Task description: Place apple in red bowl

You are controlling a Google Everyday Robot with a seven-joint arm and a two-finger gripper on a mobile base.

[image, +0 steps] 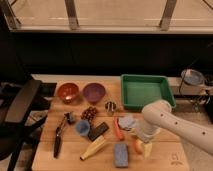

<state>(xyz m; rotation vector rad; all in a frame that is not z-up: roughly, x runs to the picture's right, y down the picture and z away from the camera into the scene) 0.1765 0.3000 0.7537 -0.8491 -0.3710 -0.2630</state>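
The apple [137, 146], small and yellow-orange with a red blush, lies on the wooden table near its front edge. My gripper [142, 145] has come down onto it on the white arm [172, 125]. It is open, with one pale finger [147, 149] showing just right of the fruit; the wrist hides the apple's top. The red bowl [68, 92] stands empty at the table's far left, well away from the gripper.
A purple bowl [93, 92] sits right of the red one. A green tray [147, 90] is at the back right. A carrot-like piece [118, 129], blue sponge [121, 154], yellow banana, blue cup [82, 127] and dark block [98, 131] crowd the front.
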